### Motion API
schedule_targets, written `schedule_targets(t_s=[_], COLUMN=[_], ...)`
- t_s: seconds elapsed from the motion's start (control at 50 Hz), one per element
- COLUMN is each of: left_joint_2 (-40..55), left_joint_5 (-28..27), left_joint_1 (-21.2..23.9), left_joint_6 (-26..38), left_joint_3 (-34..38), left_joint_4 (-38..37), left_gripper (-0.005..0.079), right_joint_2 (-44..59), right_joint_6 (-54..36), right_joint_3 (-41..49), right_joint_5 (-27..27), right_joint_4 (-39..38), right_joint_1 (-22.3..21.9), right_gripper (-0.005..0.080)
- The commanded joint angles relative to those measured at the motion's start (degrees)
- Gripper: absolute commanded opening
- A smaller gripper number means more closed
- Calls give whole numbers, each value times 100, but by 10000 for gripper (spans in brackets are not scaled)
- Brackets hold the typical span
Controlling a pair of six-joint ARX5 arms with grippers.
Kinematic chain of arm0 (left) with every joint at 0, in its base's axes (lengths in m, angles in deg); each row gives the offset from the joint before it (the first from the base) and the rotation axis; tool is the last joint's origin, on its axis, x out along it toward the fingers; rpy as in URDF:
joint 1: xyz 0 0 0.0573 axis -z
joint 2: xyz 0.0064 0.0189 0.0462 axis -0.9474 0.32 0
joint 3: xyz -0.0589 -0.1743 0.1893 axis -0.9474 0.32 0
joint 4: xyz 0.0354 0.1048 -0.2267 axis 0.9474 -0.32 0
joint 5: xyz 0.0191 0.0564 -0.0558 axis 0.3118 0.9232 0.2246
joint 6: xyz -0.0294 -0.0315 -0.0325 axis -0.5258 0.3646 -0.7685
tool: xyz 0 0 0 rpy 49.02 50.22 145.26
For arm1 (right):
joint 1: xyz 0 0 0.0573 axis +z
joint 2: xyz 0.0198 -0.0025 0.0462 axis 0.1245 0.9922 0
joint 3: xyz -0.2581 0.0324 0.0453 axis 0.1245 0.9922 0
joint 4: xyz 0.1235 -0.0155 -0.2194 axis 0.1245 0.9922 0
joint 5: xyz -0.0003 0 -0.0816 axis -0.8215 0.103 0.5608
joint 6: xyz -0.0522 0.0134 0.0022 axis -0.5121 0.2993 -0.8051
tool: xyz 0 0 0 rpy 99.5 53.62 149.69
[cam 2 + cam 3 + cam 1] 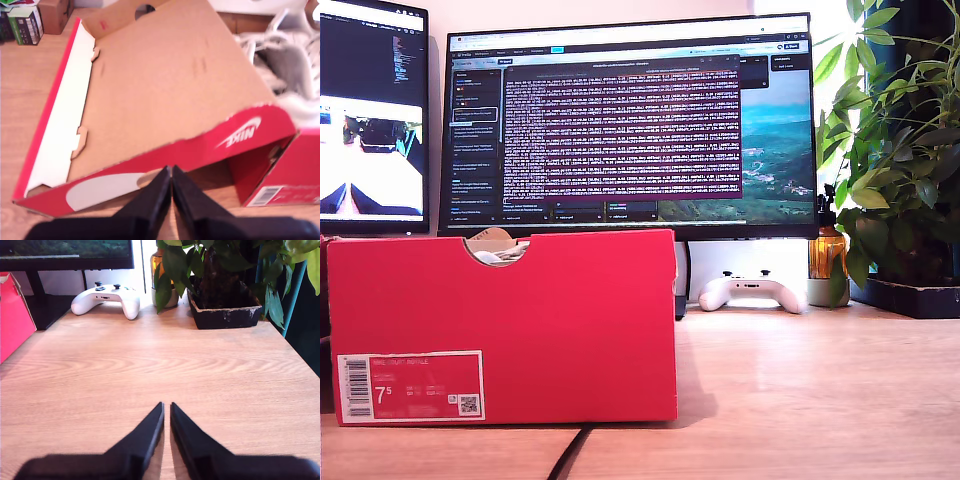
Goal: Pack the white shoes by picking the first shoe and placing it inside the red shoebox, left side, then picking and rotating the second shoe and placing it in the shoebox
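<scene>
With both shoes [287,65] in the red shoebox [500,320], our first gripper [171,175] and second gripper [166,412] hover, jaws together, gripping nothing.

A home-office desk set up as a computer workstation.

A wooden desk [820,390] carries a wide monitor [630,125] filled with terminal text and, at the exterior view's left, a second screen [372,110] showing code and a camera feed. A white game controller [752,292] lies under the wide monitor, beside an amber bottle [826,250] and a leafy potted plant [900,150]. Small cardboard boxes [35,17] sit at the desk's far edge in the first wrist view.
</scene>
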Motion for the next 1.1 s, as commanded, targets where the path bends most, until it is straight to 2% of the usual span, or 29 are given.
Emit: schedule_targets(t_s=[0.0, 0.68, 0.9, 1.08], left_joint_2=[-46, -46, -46, -46], left_joint_5=[39, 435, 446, 437], left_joint_1=[31, 37, 35, 35], left_joint_6=[-114, -496, -601, -636], left_joint_3=[-26, 35, 33, 33], left_joint_4=[-33, -280, 352, 229], left_gripper=[-12, -12, -12, -12], right_joint_2=[28, 31, 28, 28], right_joint_6=[15, 15, 15, 15], right_joint_3=[26, 24, 26, 24], right_joint_5=[13, 13, 13, 13], right_joint_4=[-57, -57, -57, -57], right_joint_1=[-2, -2, -2, -2], right_gripper=[-2, -2, -2, -2])
